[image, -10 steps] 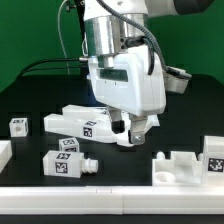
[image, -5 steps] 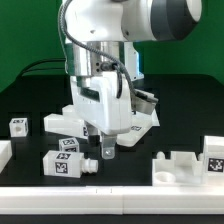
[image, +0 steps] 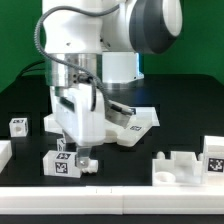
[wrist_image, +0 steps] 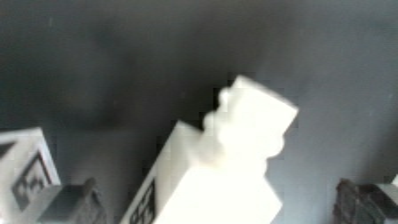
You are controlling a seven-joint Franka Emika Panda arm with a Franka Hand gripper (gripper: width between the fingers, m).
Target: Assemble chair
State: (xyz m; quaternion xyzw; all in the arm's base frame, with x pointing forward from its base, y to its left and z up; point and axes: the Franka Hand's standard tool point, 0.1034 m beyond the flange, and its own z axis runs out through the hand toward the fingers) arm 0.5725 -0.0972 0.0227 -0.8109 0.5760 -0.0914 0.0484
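Loose white chair parts with square tags lie on the black table. A blocky piece with a short peg sits at the front on the exterior view's left. My gripper hangs low right beside it. Behind the arm lie a long piece and a flat slab. In the wrist view the gripper is open. Its dark fingers stand on either side of a white stepped piece without touching it. A tagged face shows at the edge.
A small tagged cube sits at the exterior view's left, with another white part at the edge below it. A notched block and a tagged piece stand at the front right. A white ledge runs along the front.
The arm has swung toward the exterior view's left and come down, from over the slab to beside the blocky piece at the front. The jaws have stayed open.
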